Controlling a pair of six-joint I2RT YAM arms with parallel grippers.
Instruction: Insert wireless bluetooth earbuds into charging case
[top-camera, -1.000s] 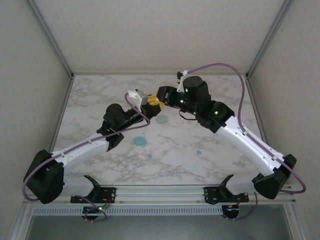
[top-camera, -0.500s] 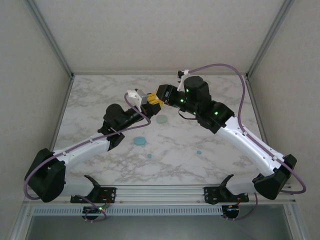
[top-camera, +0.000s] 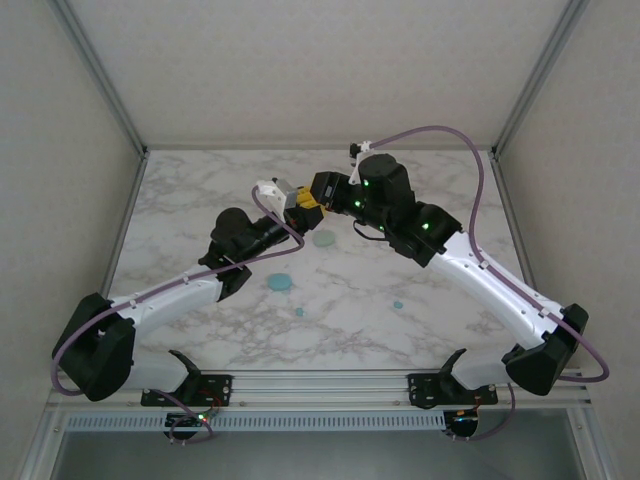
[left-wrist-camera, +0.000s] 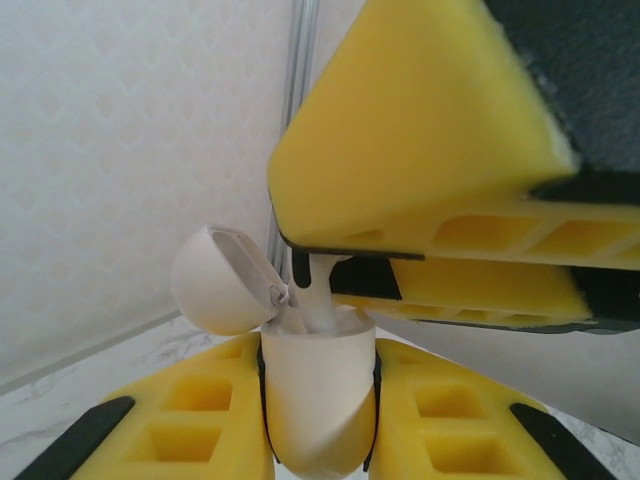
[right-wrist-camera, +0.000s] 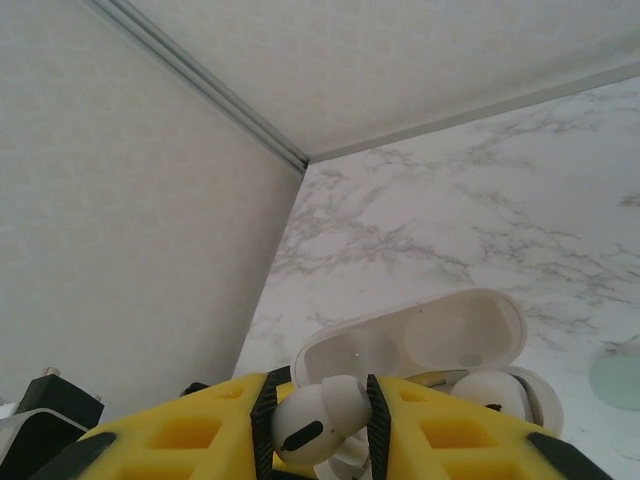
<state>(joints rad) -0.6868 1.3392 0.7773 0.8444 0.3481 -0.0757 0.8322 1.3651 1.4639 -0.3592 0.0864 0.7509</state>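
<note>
- Looking down from the top camera, I see both arms reaching toward the far middle of the marble table (top-camera: 180, 215), and the left gripper (top-camera: 293, 208) and right gripper (top-camera: 318, 192) meet tip to tip above it.
- On the table just near of the grippers lies a pale green rounded piece (top-camera: 323, 239). A teal rounded piece (top-camera: 280, 284) lies nearer and to the left. Two tiny teal buds (top-camera: 298, 312) (top-camera: 397, 304) sit nearer still, well apart from each other.
- On the left wrist camera, the left gripper (left-wrist-camera: 318, 425) is clamped narrow on the white charging case (left-wrist-camera: 318, 400), one yellow finger on each side. The case stands upright with its lid (left-wrist-camera: 220, 282) swung open to the left.
- The right gripper's yellow fingers (left-wrist-camera: 420, 130) hang just above the case. The stem of a white earbud (left-wrist-camera: 318, 292) points down from them into the case's mouth.
- On the right wrist camera, the right gripper (right-wrist-camera: 320, 425) pinches that white earbud (right-wrist-camera: 318, 420) between its yellow fingers, jaws narrow.
- Just beyond it the open charging case (right-wrist-camera: 420, 345) shows its hollow lid, and another white rounded piece (right-wrist-camera: 490, 392) sits in the body. I cannot tell whether the held earbud touches its socket.
</note>
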